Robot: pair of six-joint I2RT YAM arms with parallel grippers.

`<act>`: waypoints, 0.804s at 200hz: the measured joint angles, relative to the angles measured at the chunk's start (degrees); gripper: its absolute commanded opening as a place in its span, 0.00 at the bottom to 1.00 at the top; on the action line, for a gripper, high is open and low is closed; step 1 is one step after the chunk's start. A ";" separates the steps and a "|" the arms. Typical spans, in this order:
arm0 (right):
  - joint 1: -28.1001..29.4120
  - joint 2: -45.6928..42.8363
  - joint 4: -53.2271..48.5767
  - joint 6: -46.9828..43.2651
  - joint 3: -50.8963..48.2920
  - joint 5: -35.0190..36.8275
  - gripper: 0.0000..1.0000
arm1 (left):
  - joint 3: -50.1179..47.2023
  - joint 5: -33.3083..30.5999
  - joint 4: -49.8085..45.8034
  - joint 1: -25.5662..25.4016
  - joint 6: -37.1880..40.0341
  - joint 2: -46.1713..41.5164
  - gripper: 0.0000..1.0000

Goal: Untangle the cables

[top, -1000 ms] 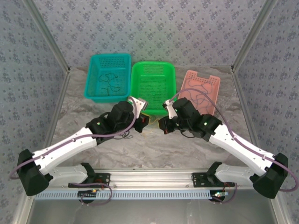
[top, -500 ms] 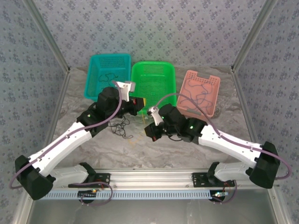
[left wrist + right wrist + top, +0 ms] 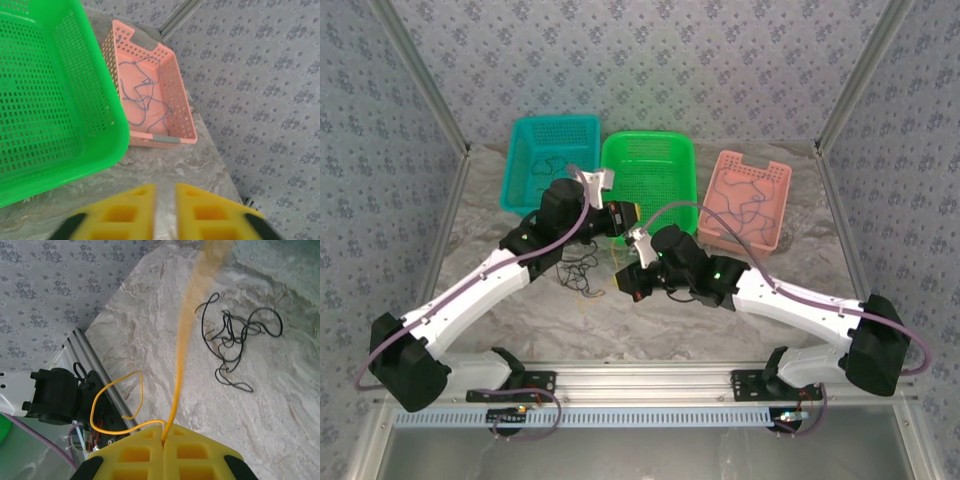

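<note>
your right gripper [image 3: 163, 432] has its pads pressed together on the yellow cable [image 3: 190, 315], pinching it at the very tips. from the pinch the strand runs up to the top edge of the right wrist frame, blurred along the way, while its free end curls in a loop at lower left. that long axis, from the fingers toward the top of the frame, is what the coming move turns on. the black tangle [image 3: 232, 337] lies on the table at upper right, beside the strand and seemingly apart from it.

from above, that tangle [image 3: 582, 272] sits left of centre, just left of the right gripper [image 3: 628, 283] and below the left gripper [image 3: 623, 216], which hangs at the near rim of the green basket [image 3: 610, 190]. your left fingers [image 3: 125, 212] stand slightly parted with bare table showing in the gap and nothing between them.

the left wrist view looks past them to the pink basket [image 3: 182, 100] at upper centre, with a thin bluish cable [image 3: 142, 95] lying inside.

the yellow cable looks freed, and the right arm, already holding it, seems the one to carry it off.
</note>
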 measured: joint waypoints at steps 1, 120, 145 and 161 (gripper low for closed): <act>-0.07 -0.02 0.02 0.07 -0.09 -0.09 0.00 | 0.00 -0.13 0.04 0.00 -0.35 -0.11 0.40; -14.71 -6.67 6.86 11.82 -6.80 -8.92 0.00 | -5.90 -15.15 -16.26 -0.13 0.09 -29.97 0.57; -18.43 -7.26 5.33 12.46 -6.21 -9.94 0.00 | -13.57 -15.15 -17.55 -2.16 -0.26 -32.09 0.56; -20.04 -7.30 4.33 12.68 -5.25 -10.32 0.00 | -18.69 -14.99 -17.49 -4.20 -1.09 -30.84 0.64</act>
